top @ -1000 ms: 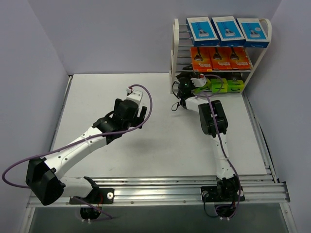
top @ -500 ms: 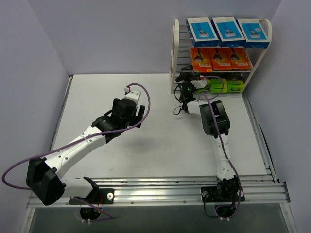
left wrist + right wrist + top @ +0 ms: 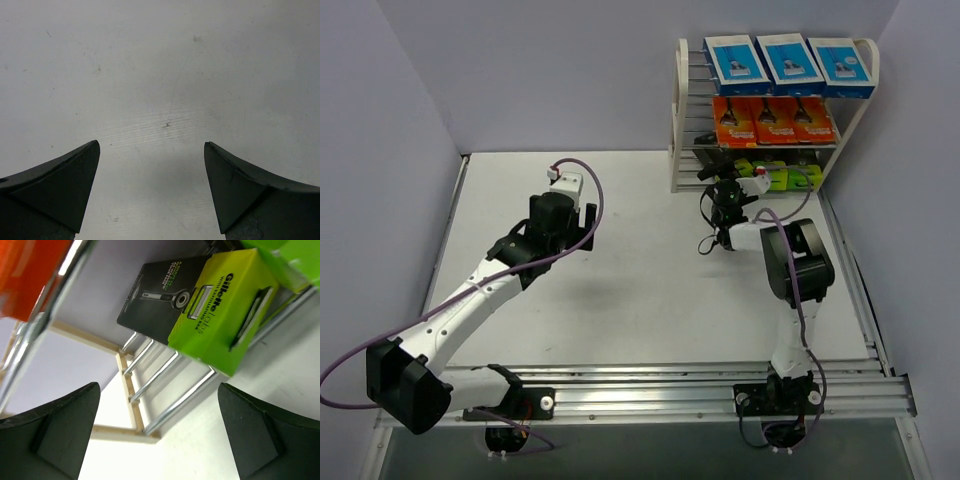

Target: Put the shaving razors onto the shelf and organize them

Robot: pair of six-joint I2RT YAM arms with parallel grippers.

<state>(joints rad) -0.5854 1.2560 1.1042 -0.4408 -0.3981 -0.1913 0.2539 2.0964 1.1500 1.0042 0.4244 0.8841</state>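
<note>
The shelf (image 3: 676, 110) stands at the back right. Three blue-and-white razor packs (image 3: 790, 62) lie on its top tier, three orange packs (image 3: 775, 118) on the middle tier, and black-and-lime packs (image 3: 778, 178) on the bottom tier. My right gripper (image 3: 722, 185) is open and empty just in front of the bottom tier. In the right wrist view a black-and-lime pack (image 3: 200, 305) rests on the rods beyond my open right gripper (image 3: 157, 390). My left gripper (image 3: 563, 228) is open and empty over bare table, as the left wrist view (image 3: 151, 145) shows.
The shelf's cream frame (image 3: 127, 390) and its front rod (image 3: 175, 405) are close ahead of the right fingers. An orange pack (image 3: 30, 275) shows above left. Lavender walls (image 3: 410, 120) close in the table on the left, back and right.
My right gripper has drawn back from the bottom tier and shifted right, leaving the black-and-lime pack on the rods. My left arm has swung to the left and back.
</note>
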